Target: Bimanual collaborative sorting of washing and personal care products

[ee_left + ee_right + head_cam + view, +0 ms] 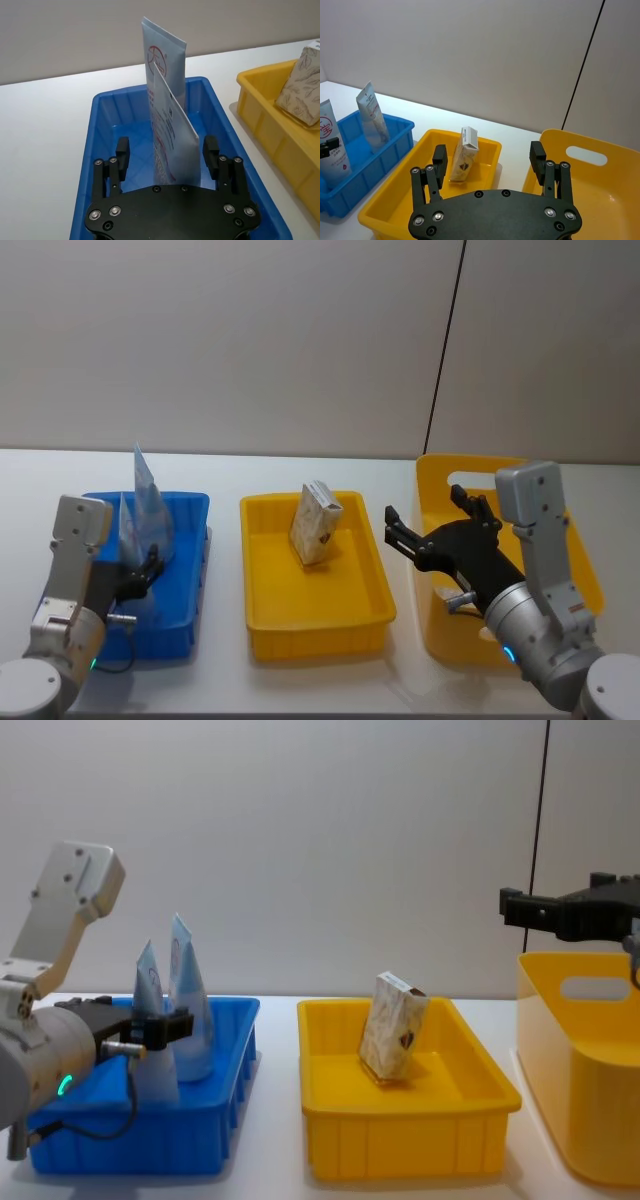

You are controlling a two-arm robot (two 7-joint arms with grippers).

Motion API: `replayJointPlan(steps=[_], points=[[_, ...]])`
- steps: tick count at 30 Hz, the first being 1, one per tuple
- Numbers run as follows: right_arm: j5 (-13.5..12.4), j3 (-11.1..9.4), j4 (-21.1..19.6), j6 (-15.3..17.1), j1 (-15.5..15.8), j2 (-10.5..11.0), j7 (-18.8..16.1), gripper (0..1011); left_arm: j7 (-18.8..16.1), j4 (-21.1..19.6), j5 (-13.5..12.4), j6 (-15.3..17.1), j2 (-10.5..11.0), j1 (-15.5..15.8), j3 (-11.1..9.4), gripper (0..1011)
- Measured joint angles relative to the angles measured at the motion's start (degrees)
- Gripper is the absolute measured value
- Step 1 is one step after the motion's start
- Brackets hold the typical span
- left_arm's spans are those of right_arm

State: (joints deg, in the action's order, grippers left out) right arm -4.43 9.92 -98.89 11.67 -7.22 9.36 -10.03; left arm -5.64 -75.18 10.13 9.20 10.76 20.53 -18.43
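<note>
Sorting is still under way: pale blue squeeze tubes in the blue plastic tray, marbled carton right of it, left gripper and right gripper jaws open.

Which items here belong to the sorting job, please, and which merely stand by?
Job: rear pale blue plastic squeeze tube; front pale blue plastic squeeze tube; beige marbled carton.
Other: blue plastic tray; shallow yellow plastic tray; tall yellow plastic bin.

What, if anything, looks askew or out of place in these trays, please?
The marbled carton in the middle yellow tray stands tilted on an edge, seemingly propped on the back wall. The two squeeze tubes stand upright in the blue tray, the open left gripper around the nearer one. Nothing looks spilled or damaged.
</note>
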Motion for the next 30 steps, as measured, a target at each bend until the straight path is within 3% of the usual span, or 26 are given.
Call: replayJointPlan(steps=[12, 17, 30], points=[[0.0, 0.0, 0.0, 0.0, 0.0, 0.0, 0.0, 1004, 0.0, 1.8, -1.5, 0.9, 0.0, 0.7, -0.3, 586], [0.0, 0.0, 0.0, 0.0, 0.0, 0.0, 0.0, 1004, 0.2, 2.2, -1.9, 1.1, -0.1, 0.8, -0.3, 393], [0.0, 0.0, 0.0, 0.0, 0.0, 0.0, 0.0, 1004, 2.4, 3.2, -2.0, -1.5, 0.1, 1.0, 0.0, 287]])
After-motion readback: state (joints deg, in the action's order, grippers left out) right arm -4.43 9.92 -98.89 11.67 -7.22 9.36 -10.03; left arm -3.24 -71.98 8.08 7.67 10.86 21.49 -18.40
